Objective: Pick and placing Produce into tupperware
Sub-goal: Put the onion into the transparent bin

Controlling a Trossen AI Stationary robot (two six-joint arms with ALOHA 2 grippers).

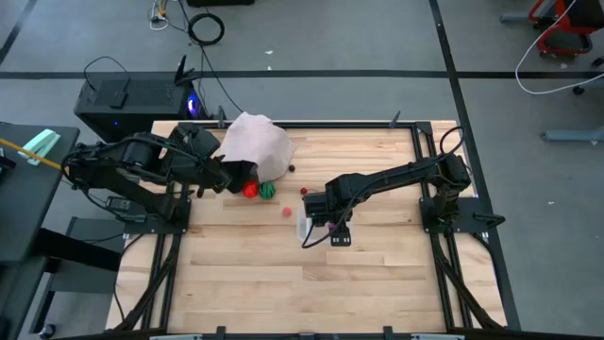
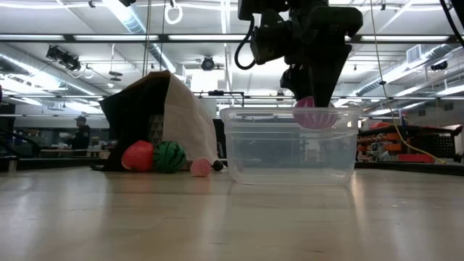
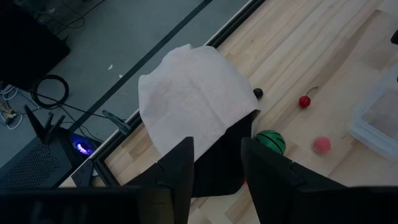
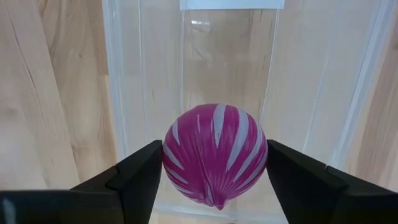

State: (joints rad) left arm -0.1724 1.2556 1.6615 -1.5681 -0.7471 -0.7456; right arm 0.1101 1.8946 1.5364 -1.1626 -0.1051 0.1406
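My right gripper (image 4: 214, 171) is shut on a magenta ball with white stripes (image 4: 214, 155) over the clear tupperware (image 2: 290, 148), which has a white mark (image 4: 231, 4) at one end. On the table by the pale bag (image 1: 257, 142) lie a red piece (image 1: 249, 189), a green one (image 1: 267, 190), a pink one (image 1: 286, 212) and a small dark red one (image 1: 304, 191). My left gripper (image 3: 217, 168) is part open, high above the table and the bag. My right gripper pinches the magenta ball by its two opposite sides (image 4: 168, 158) between its two fingers, which point down from above. The ball (image 2: 314, 114) hangs at the level of the tub's rim, partly inside the tub and clear of its floor. My left gripper's fingers (image 3: 180, 168) are clear of the bag; they do not touch it.
A black box (image 1: 132, 102) with a blue light and cables lies beyond the table's far left corner. The table has a black frame rail (image 1: 415, 151) along its edges. Bare wood (image 1: 311, 283) stretches toward the near edge.
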